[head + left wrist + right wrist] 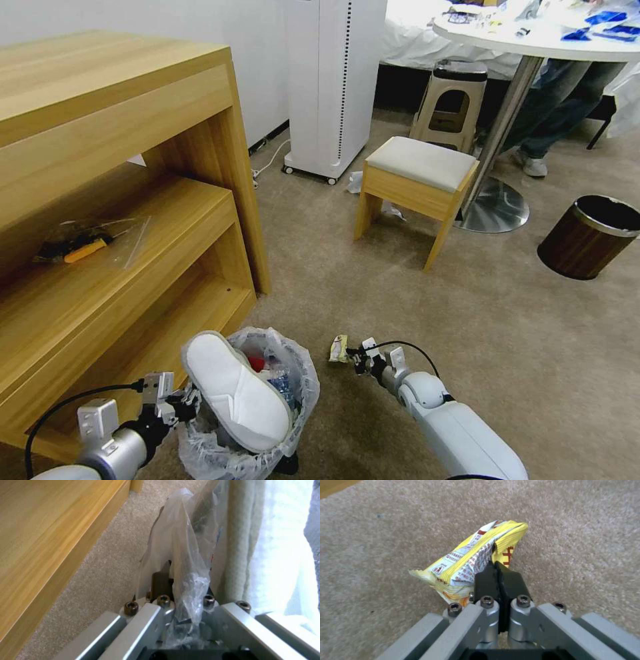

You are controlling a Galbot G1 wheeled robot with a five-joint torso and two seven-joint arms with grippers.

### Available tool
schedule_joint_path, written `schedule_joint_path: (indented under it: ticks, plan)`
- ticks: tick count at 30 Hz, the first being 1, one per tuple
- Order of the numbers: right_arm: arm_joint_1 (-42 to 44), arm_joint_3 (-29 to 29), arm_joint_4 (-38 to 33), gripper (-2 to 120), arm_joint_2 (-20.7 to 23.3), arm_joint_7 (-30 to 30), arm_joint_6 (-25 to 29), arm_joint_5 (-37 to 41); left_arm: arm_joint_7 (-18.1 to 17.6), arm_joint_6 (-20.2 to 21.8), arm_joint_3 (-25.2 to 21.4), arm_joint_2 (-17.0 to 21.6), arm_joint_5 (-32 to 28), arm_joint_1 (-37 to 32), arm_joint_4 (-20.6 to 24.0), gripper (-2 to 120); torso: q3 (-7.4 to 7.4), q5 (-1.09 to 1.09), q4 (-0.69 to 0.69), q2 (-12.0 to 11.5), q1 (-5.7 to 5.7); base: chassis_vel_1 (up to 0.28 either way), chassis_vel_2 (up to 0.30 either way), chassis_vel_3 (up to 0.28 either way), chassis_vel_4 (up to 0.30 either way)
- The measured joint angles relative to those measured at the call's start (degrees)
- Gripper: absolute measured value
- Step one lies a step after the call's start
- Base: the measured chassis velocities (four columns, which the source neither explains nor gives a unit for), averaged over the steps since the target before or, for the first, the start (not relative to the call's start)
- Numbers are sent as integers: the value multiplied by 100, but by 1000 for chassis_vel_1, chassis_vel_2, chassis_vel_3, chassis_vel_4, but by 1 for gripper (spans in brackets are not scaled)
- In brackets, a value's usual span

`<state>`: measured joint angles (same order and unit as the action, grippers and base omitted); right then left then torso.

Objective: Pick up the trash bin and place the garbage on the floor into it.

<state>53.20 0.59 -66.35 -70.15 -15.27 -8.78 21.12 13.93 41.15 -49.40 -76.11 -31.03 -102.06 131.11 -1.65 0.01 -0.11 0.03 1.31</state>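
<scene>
Right end effector (498, 573) pinched on yellow wrapper (476, 560); left (180, 590) clamping trash bin (267, 427) liner.

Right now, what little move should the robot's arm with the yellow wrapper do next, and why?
Probably swing the right gripper leftward over the trash bin. Its jaws are shut on the yellow wrapper, lifted beside the bin, which the left gripper holds by the rim.

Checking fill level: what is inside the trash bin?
A white slipper lies across the trash bin, sticking out. Beside it show something red and crumpled clear plastic. Anything deeper is covered.
</scene>
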Motion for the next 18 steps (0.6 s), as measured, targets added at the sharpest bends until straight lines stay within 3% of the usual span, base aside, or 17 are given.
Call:
schedule_joint_path:
  ticks: [8, 18]
  plan:
    - [296, 84, -709, 0, 409, 76, 6, -66, 0, -2, -3, -36, 0, -11, 32, 0, 0, 1, 0, 0, 0, 0, 0, 0, 0]
    - [770, 681, -2077, 0, 1251, 43, 115, -242, 44, -10, -8, -50, 11, -3, 0, 0, 0, 0, 0, 0, 0, 0, 0, 0, 0]
